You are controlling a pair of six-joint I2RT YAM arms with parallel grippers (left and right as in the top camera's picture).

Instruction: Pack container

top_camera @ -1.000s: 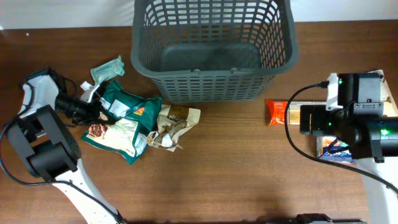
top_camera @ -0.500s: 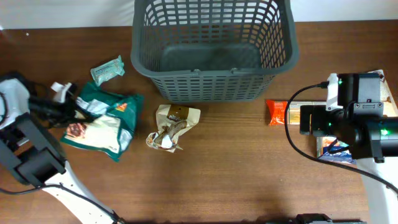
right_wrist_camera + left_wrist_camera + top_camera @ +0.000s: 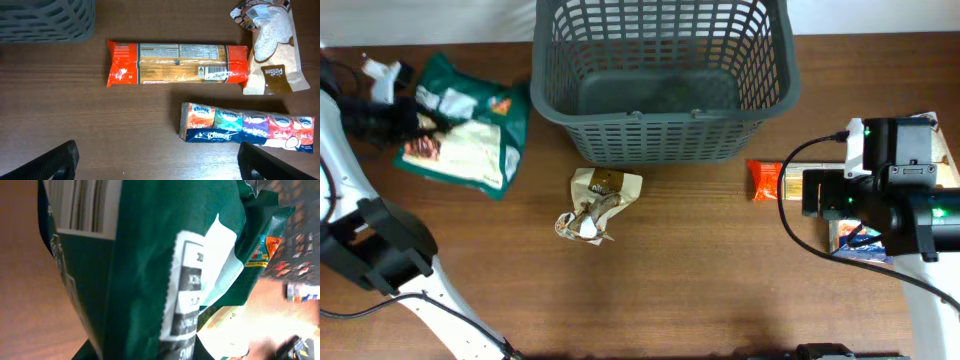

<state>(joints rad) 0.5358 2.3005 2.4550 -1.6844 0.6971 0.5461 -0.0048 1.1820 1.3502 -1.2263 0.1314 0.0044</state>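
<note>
The left gripper (image 3: 402, 122), clamped on the green bag (image 3: 465, 140), should clear the basket (image 3: 660, 140) rim before releasing; the right gripper (image 3: 158, 161) hangs wide open.

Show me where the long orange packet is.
Overhead, the long orange plastic packet lies at the table's right, near the dark grey plastic basket's corner.

Bag (image 3: 460, 135) left of basket (image 3: 660, 142), packet (image 3: 596, 204) before it, pasta pack (image 3: 766, 180) right

On the wooden table (image 3: 700, 280): a crumpled beige packet (image 3: 597, 203), an orange packet (image 3: 177, 62), tissues (image 3: 245, 129), a white-and-brown pouch (image 3: 272, 45).
</note>
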